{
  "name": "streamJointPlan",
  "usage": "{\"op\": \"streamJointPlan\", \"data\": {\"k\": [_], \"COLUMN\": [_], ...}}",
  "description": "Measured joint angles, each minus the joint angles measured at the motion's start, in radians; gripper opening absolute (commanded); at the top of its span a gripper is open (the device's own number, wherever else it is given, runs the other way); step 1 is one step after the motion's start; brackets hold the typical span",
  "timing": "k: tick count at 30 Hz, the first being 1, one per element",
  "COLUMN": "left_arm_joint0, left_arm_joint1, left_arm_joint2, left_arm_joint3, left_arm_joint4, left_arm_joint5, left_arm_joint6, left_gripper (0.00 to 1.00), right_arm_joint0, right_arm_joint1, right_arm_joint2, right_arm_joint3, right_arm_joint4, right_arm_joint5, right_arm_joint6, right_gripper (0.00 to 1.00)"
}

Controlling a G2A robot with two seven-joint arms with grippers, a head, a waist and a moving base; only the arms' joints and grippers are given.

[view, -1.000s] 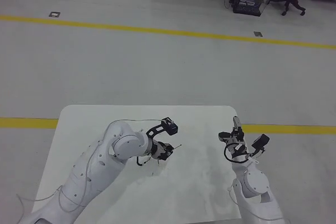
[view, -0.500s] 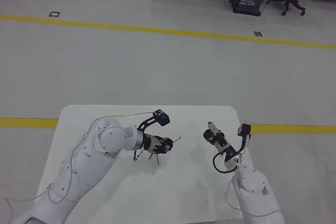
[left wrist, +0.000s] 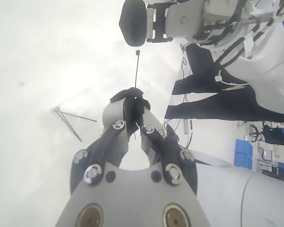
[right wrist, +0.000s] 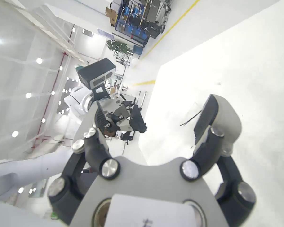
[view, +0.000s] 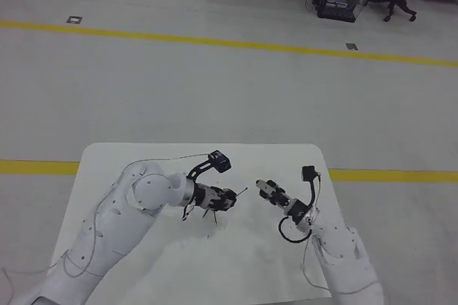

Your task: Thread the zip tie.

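My left gripper (left wrist: 135, 95) is shut on a thin black zip tie (left wrist: 136, 72), which sticks straight out past the fingertips and ends in a small square head. In the top view this gripper (view: 223, 197) hovers over the middle of the white table (view: 122, 168), and the zip tie (view: 240, 191) points at the right gripper (view: 264, 185). My right gripper (right wrist: 153, 116) is open with nothing between its fingers (right wrist: 207, 114), and it faces the left gripper (right wrist: 135, 116) a short way off. One dark right fingertip pad (left wrist: 133, 22) sits just beyond the tie's head.
A few loose black zip ties (left wrist: 68, 121) lie crossed on the table beside the left gripper, also seen as loose ties (view: 208, 215) from above. The table's right edge (view: 324, 164) runs behind the right arm.
The right arm has swung in from the table's right edge toward the centre, bringing its open gripper close to the tie's tip. The left gripper shifted slightly left at first, then held still.
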State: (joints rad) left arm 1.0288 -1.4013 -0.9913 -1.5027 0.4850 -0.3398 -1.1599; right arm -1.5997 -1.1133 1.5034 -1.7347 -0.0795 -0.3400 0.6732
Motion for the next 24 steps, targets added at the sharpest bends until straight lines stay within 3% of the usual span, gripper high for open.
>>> {"op": "streamJointPlan", "data": {"k": [6,13,17,24], "left_arm_joint0": [-0.025,-0.031,-0.022,-0.035], "left_arm_joint1": [0.017,0.022,0.025,0.042], "left_arm_joint2": [0.017,0.024,0.027,0.01], "left_arm_joint3": [-0.014,-0.019,-0.013,-0.004], "left_arm_joint4": [-0.05,-0.035,-0.058,-0.216], "left_arm_joint5": [0.0,0.0,0.002,0.0], "left_arm_joint6": [-0.026,-0.028,0.0,-0.018], "left_gripper": [0.0,0.0,0.0,0.0], "right_arm_joint0": [0.035,0.035,0.034,0.035], "right_arm_joint1": [0.019,0.02,0.018,0.026], "right_arm_joint2": [-0.051,-0.053,-0.071,-0.053], "right_arm_joint3": [-0.061,-0.061,-0.064,-0.071], "right_arm_joint4": [-0.142,-0.142,-0.086,0.083], "right_arm_joint5": [0.0,0.0,0.0,0.0], "right_arm_joint6": [0.069,0.071,0.039,0.066], "right_gripper": [1.0,1.0,1.0,1.0]}}
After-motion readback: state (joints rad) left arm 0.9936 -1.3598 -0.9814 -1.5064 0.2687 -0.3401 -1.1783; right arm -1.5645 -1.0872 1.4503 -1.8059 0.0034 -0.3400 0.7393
